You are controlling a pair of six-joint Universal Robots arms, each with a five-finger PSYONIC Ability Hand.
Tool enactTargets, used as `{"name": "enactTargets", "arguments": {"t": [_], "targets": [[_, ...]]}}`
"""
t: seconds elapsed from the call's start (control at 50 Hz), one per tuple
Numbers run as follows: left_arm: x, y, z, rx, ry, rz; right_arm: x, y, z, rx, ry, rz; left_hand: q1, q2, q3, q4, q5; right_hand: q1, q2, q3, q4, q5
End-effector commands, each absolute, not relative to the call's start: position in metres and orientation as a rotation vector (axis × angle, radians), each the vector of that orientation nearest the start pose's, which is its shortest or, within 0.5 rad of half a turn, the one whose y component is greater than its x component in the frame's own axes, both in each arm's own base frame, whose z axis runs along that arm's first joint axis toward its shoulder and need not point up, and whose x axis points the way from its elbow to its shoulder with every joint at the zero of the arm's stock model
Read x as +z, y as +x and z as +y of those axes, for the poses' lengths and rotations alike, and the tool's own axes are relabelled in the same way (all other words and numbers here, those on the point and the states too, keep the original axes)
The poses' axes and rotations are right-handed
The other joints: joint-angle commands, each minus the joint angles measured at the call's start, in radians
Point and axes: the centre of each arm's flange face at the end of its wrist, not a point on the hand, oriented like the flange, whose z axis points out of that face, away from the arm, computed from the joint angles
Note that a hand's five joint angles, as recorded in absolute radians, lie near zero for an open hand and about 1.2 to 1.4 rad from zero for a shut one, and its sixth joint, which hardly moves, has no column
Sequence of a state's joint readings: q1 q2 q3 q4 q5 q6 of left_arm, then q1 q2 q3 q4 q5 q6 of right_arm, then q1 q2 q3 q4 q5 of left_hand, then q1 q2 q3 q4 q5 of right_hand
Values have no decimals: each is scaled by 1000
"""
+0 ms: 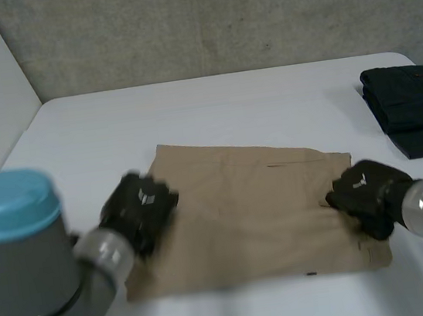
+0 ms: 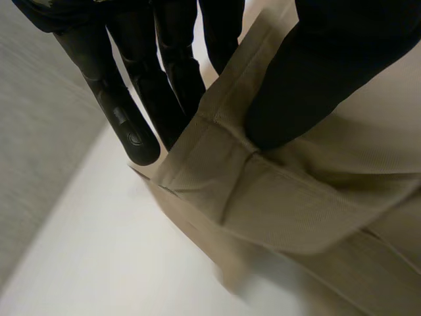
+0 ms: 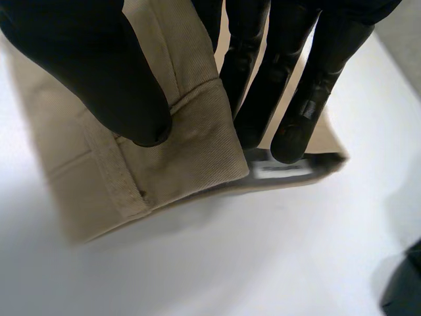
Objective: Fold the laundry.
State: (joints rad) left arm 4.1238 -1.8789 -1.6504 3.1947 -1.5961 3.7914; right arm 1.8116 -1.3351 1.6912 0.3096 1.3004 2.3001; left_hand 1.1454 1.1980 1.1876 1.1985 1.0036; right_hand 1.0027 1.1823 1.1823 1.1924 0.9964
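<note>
Left hand (image 2: 316, 72) pinches one end of the tan cloth (image 1: 258, 214), right hand (image 3: 92, 66) the other. A dark pile (image 1: 411, 104) looks done; this cloth seems half folded.

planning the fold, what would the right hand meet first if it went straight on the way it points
Likely the tan garment whose edge the right hand pinches; depth is unclear.

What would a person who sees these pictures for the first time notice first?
The tan garment is held up above the white table, the left hand pinching its left edge and the right hand its right edge. A dark folded cloth sits at the table's far right.
</note>
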Motion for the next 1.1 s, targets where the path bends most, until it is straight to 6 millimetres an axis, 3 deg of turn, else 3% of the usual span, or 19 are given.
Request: {"name": "enactTargets", "arguments": {"t": [0.02, 0.22, 0.3, 0.38, 0.42, 0.44, 0.48, 0.54, 0.64, 0.7, 0.82, 0.94, 1.0, 1.1], "targets": [[184, -336, -280, -1982, 1294, 1927, 188, 228, -275, -1682, -1541, 2382, 251, 198, 209, 198, 218, 394, 214, 214, 204, 225], [157, -384, -337, -2110, 1293, 1564, 170, 249, -329, -1943, -1485, 2347, 251, 198, 209, 198, 218, 394, 214, 214, 204, 225], [150, -392, -356, -2183, 1219, 1465, 160, 261, -347, -1992, -1475, 2309, 251, 198, 209, 198, 218, 394, 214, 214, 204, 225], [139, -397, -361, -2236, 1226, 1422, 147, 269, -364, -2031, -1440, 2293, 251, 198, 209, 198, 218, 394, 214, 214, 204, 225], [136, -398, -360, -2249, 1236, 1410, 145, 270, -371, -2062, -1405, 2299, -175, -228, -217, -228, -208, -447, -627, -627, -637, -615], [134, -398, -360, -2252, 1233, 1404, 147, 270, -373, -2079, -1392, 2300, -616, -669, -658, -669, -649, -811, -991, -991, -1001, -980], [133, -398, -358, -2262, 1234, 1395, 156, 269, -379, -2160, -1315, 2294, -971, -1023, -1013, -1024, -1004, -828, -1008, -1008, -1018, -996], [146, -398, -353, -2312, 1190, 1348, 170, 265, -384, -2243, -1212, 2274, -971, -1023, -1013, -1024, -1004, -828, -1008, -1008, -1018, -996], [171, -389, -342, -2339, 1145, 1325, 222, 256, -368, -2338, -1006, 2197, -971, -1023, -1013, -1024, -1004, -828, -1008, -1008, -1018, -996], [179, -377, -331, -2319, 1134, 1384, 229, 251, -352, -2294, -970, 2210, -971, -1023, -1013, -1024, -1004, -828, -1008, -1008, -1018, -996], [184, -342, -299, -2247, 1145, 1651, 217, 233, -304, -1994, -998, 2322, -967, -1020, -1009, -1020, -1000, -828, -1008, -1008, -1018, -996], [170, -311, -283, -2121, 1137, 1941, 183, 216, -272, -1691, -929, 2395, -926, -979, -968, -979, -959, -828, -1008, -1008, -1018, -996], [158, -302, -276, -2039, 1164, 2053, 167, 216, -259, -1607, -925, 2388, -882, -935, -924, -935, -915, -828, -1008, -1008, -1018, -996], [146, -295, -274, -1972, 1181, 2103, 157, 214, -255, -1642, -929, 2367, -741, -794, -784, -794, -774, -750, -930, -930, -940, -919]]}}
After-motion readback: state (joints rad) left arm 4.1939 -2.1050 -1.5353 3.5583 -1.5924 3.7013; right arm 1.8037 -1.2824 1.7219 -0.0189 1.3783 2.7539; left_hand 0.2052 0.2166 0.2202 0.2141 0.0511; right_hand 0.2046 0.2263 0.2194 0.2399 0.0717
